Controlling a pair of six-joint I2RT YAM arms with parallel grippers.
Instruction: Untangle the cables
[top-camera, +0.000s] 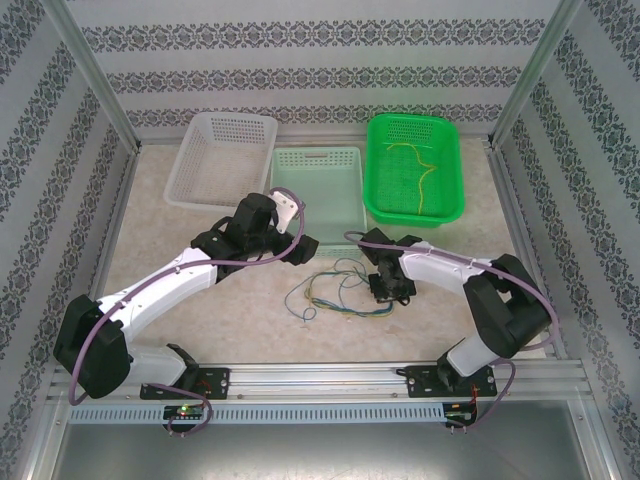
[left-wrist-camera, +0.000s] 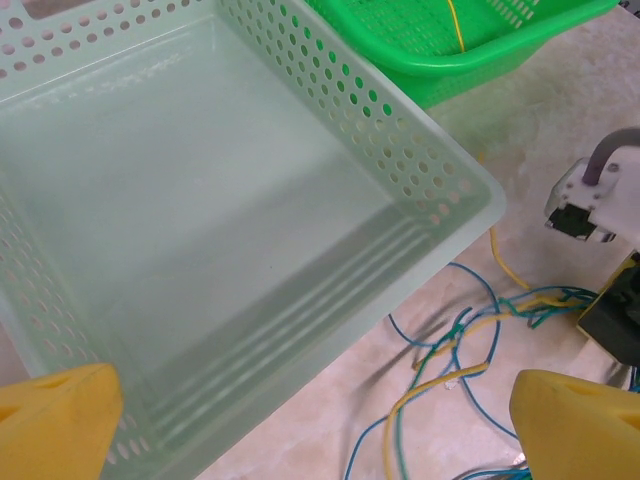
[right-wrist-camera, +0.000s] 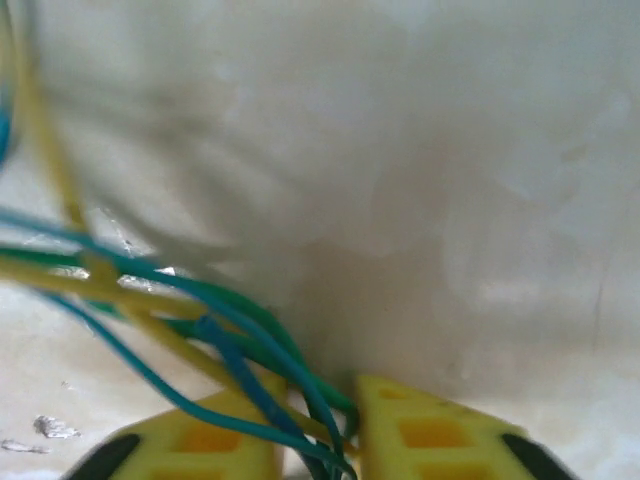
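The table (top-camera: 200, 270) is pale and marbled, boxed in by walls (top-camera: 300, 40) of patterned paper. The cables (top-camera: 335, 290) lie on it between my arms, a loose tangle of thin yellow, blue and green strands. My right gripper (right-wrist-camera: 318, 440) is pinched narrow on several of them. My left gripper (left-wrist-camera: 315, 425) hangs wide apart over the near corner of the pale green basket (top-camera: 318, 190), whose rim sits just beyond the tangle. Flanking it are a white basket (top-camera: 225, 155) and a bright green basket (top-camera: 385, 205) holding one yellow cable (top-camera: 425, 175).
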